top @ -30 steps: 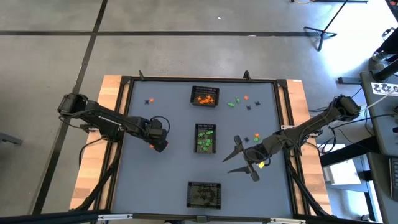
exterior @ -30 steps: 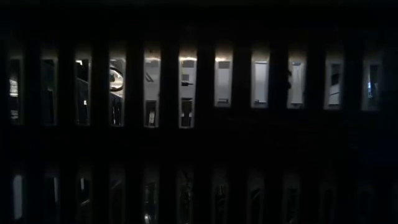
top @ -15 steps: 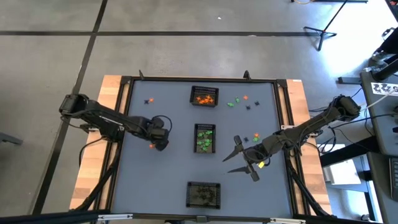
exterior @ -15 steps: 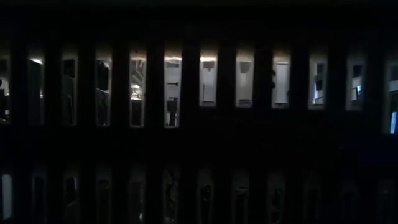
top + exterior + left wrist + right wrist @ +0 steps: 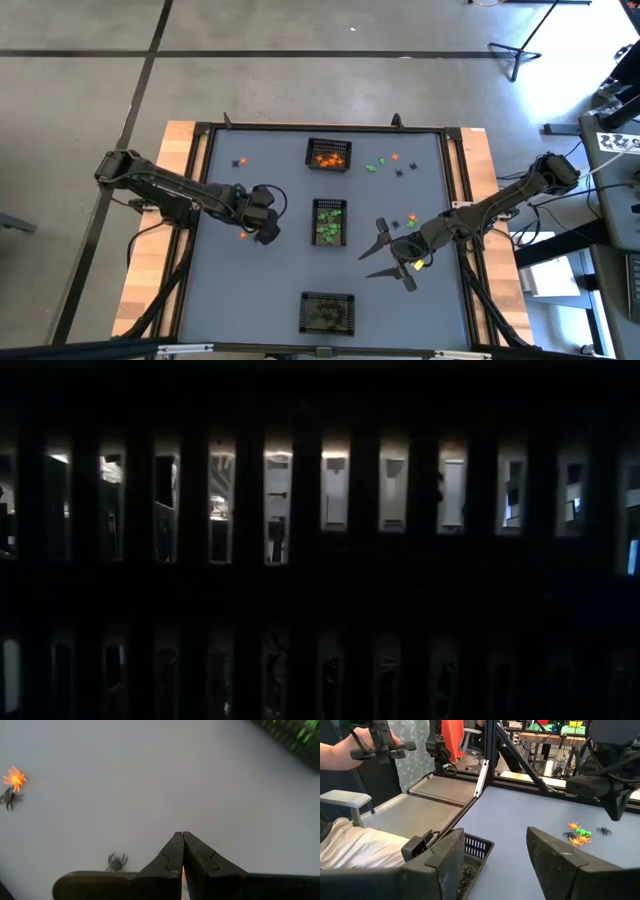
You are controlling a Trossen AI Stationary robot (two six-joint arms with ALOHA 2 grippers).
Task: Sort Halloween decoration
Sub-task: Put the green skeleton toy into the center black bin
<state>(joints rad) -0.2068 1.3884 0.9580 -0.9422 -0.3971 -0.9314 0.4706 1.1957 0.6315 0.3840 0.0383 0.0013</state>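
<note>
Left arm being stretched in from the table's left side, left gripper (image 5: 264,232) being held low with fingers (image 5: 172,854) pressed together, right arm being reached in from the right side, right gripper (image 5: 385,256) being held with fingers (image 5: 555,857) about half open.

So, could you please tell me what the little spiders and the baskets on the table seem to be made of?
The spiders look like moulded plastic: one solid colour each, bright orange, green or black, with thin stiff legs and a faint sheen. The baskets look like black mesh, metal or plastic; the nearest one shows a gridded wall with a solid rim, but its look leaves the material open.
</note>
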